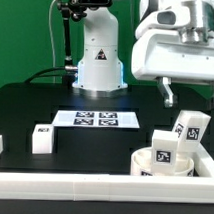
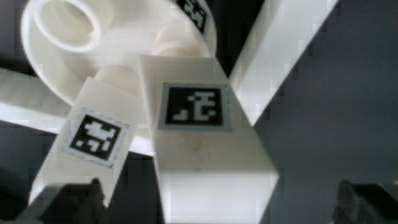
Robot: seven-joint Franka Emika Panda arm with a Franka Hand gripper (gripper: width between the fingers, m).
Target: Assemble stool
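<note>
**Item: tall leg** (image 1: 190,126) (image 2: 199,120). White plastic block with square edges and one black-and-white tag on the face turned up toward the wrist camera.
- Location: the exterior view's right, near the front, propped at a tilt with its lower end at the seat.
- Relation to the gripper (image 1: 192,94) (image 2: 222,205): the leg sits directly beneath it, apart and untouched.
- Axis: in the wrist view the long axis runs from the seat out between the two dark fingertips (image 2: 71,200). It lies crosswise to the line on which they close, so they flank the leg's narrow width.
- Judgement: a straight descent looks enough to bring the leg between them, with little turning needed.
- Gripper state: fingers spread wide, nothing held.

**Item: second leg** (image 1: 164,147) (image 2: 98,135). Same make, tagged, and lying just beside the tall leg. Whether the two touch cannot be told.
- Judged risk: a finger could catch it on the way down.

**Item: seat** (image 1: 179,169) (image 2: 45,55). Thick round white disc with a tag on its side wall. A round hollow shows in the wrist view. Both legs above rest on or against it.

**Item: third leg** (image 1: 41,139). Stands alone on the black table (image 1: 25,107) at the exterior view's left, well apart from the others.

**Surroundings:**
- The marker board (image 1: 95,119) lies flat between the parts and the robot base (image 1: 98,65).
- A white border rail (image 1: 82,186) runs along the front edge.
</note>
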